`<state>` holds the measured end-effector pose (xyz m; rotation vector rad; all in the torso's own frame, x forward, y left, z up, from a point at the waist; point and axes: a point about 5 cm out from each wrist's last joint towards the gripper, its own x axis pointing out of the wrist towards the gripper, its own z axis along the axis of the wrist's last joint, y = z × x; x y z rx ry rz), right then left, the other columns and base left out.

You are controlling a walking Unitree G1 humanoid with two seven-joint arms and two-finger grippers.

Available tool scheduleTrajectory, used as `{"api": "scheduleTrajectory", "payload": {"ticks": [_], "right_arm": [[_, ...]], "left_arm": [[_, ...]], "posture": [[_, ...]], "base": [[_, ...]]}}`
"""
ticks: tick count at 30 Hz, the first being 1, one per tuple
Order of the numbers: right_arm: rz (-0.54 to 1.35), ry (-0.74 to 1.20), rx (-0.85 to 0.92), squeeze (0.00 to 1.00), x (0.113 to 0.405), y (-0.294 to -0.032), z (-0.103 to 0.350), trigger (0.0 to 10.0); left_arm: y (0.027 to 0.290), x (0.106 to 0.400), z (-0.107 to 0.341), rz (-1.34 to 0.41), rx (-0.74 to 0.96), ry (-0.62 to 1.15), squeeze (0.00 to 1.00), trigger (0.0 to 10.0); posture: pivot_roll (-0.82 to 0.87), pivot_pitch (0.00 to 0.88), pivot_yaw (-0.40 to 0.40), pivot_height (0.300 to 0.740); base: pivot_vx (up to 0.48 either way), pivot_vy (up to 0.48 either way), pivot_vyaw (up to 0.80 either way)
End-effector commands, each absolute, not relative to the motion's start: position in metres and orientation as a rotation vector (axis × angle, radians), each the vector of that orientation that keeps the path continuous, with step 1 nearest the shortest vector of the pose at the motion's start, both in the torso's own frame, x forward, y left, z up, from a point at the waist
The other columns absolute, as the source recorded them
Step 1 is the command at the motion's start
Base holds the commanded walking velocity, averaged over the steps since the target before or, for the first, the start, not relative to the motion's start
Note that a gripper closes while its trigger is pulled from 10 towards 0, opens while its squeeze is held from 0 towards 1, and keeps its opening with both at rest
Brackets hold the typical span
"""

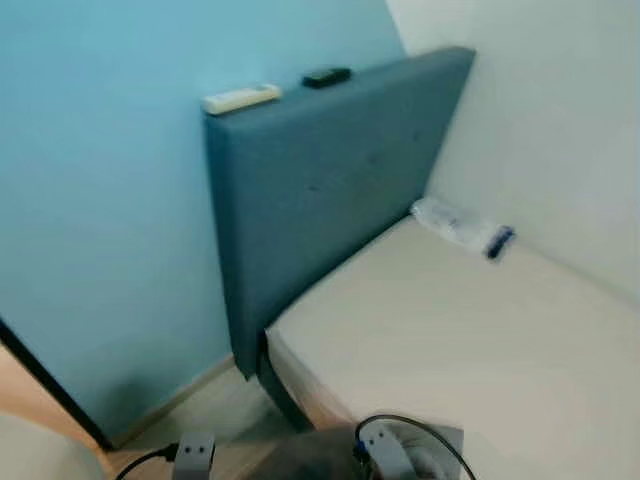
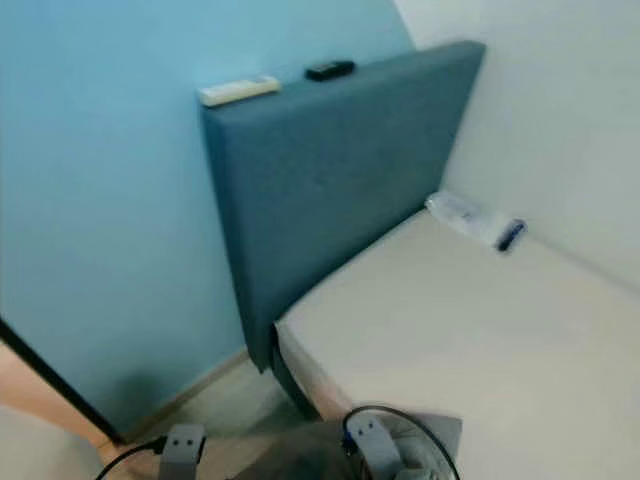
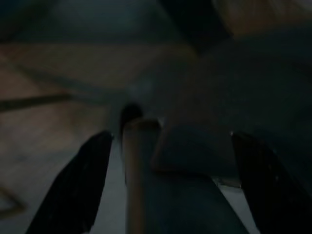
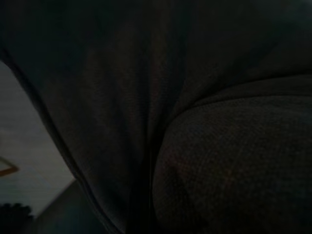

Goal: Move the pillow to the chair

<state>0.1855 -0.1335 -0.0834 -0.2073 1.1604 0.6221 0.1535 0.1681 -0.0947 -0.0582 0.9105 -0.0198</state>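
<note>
A dark grey pillow (image 1: 318, 452) shows at the very bottom of the head views, close to my body and between my two wrists. Its grey fabric (image 4: 219, 161) lies right against the right wrist camera, so the right gripper is hidden. The left gripper (image 3: 171, 138) is open, its black fingers (image 3: 78, 185) spread wide in a very dark view. Dim shapes lie between and beyond them, among them a pale rounded edge. I cannot tell whether they touch anything.
A bed with a bare cream mattress (image 1: 470, 340) and a blue padded headboard (image 1: 320, 190) stands ahead against a blue wall. Two remotes, white (image 1: 241, 98) and black (image 1: 326, 76), rest on the headboard. A plastic packet (image 1: 462, 227) lies at the mattress's far side. A strip of floor (image 1: 210, 410) runs beside the bed.
</note>
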Motion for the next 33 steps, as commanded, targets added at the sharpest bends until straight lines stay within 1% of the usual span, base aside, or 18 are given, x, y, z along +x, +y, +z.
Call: {"api": "scheduleTrajectory", "payload": {"ticks": [1,3,7,12,15,16,18,33], "right_arm": [[0.668,1.186,-0.189,0.00,0.1759,-0.1291,-0.0871,10.0],[0.662,1.180,-0.195,0.00,0.1765,-0.1293,-0.0870,10.0],[0.624,1.171,-0.210,0.00,0.1779,-0.1315,-0.0872,10.0],[0.623,1.167,-0.204,0.00,0.1778,-0.1310,-0.0872,10.0],[0.641,1.160,-0.207,0.00,0.1777,-0.1302,-0.0870,10.0],[0.653,1.158,-0.217,0.00,0.1777,-0.1301,-0.0869,10.0],[0.663,1.159,-0.226,0.00,0.1775,-0.1302,-0.0869,10.0],[0.694,1.168,-0.292,0.00,0.1779,-0.1335,-0.0867,10.0]], "left_arm": [[0.1655,0.1405,-0.1004,-0.018,-0.069,0.960,0.00,10.0],[0.1649,0.1412,-0.1001,-0.019,-0.087,0.955,0.00,10.0],[0.1636,0.1475,-0.0974,-0.024,-0.134,0.928,0.00,10.0],[0.1626,0.1496,-0.0966,-0.038,-0.131,0.923,0.00,10.0],[0.1614,0.1495,-0.0966,-0.048,-0.129,0.923,0.00,10.0],[0.1612,0.1494,-0.0966,-0.051,-0.127,0.922,0.00,10.0],[0.1624,0.1488,-0.0967,-0.026,-0.144,0.918,0.00,10.0],[0.1618,0.1481,-0.0968,-0.011,-0.181,0.912,0.00,10.0]], "posture": [[0.07,0.055,-0.123,0.740],[0.08,0.052,-0.125,0.740],[0.08,0.046,-0.123,0.740],[0.08,0.043,-0.123,0.740],[0.08,0.049,-0.121,0.740],[0.08,0.051,-0.117,0.740],[0.08,0.052,-0.115,0.740],[0.09,0.065,-0.133,0.740]], "base": [[0.000,0.000,0.77],[0.000,0.000,0.77],[0.000,0.000,0.00],[0.000,0.000,0.00],[0.000,-0.407,0.00],[0.000,-0.458,0.78],[0.000,0.000,0.78],[0.000,0.000,0.77]]}}
